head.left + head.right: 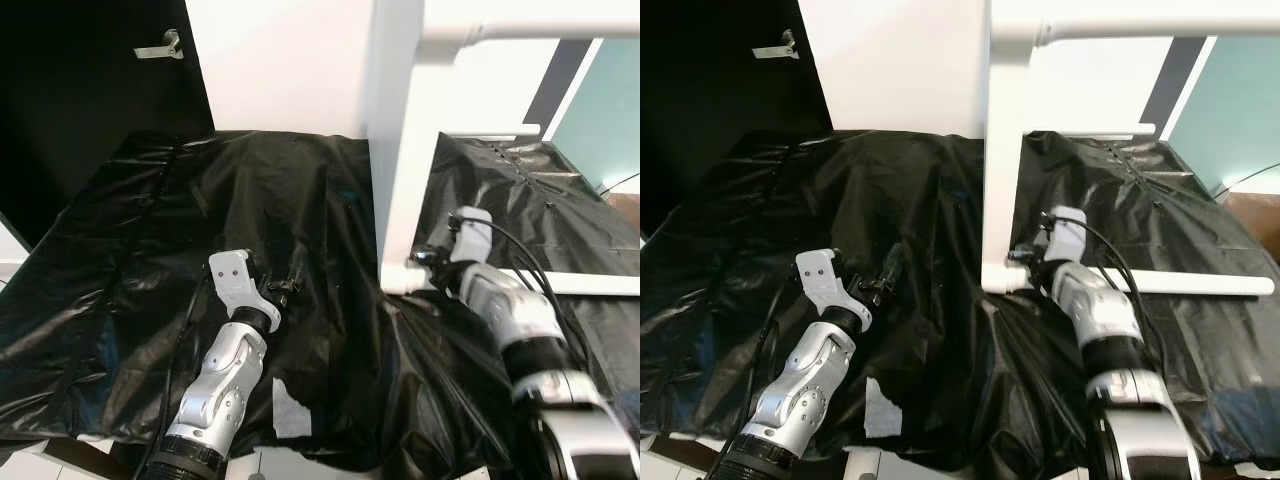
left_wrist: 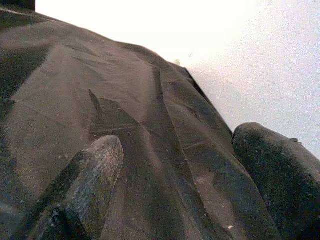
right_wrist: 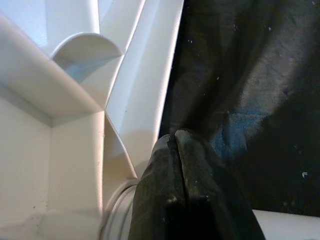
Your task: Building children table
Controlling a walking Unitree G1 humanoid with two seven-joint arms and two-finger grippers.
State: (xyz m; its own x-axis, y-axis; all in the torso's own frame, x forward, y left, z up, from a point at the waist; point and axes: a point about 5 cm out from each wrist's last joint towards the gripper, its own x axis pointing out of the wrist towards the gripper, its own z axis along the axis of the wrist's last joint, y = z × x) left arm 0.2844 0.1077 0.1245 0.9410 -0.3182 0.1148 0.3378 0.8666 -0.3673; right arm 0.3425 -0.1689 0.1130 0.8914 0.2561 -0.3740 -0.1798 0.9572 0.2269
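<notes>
Right pincer [image 3: 175,165] closed beside table frame [image 1: 400,150].

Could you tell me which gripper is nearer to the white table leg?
Right. The right gripper is at the foot of the white table leg; the left gripper is held apart above the black sheet.

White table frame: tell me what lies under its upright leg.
The white plastic table frame stands on crumpled black plastic sheeting that spreads all around its foot. The right gripper, fingers shut, is at the leg's base. Whatever lies beneath the sheeting is covered.
</notes>
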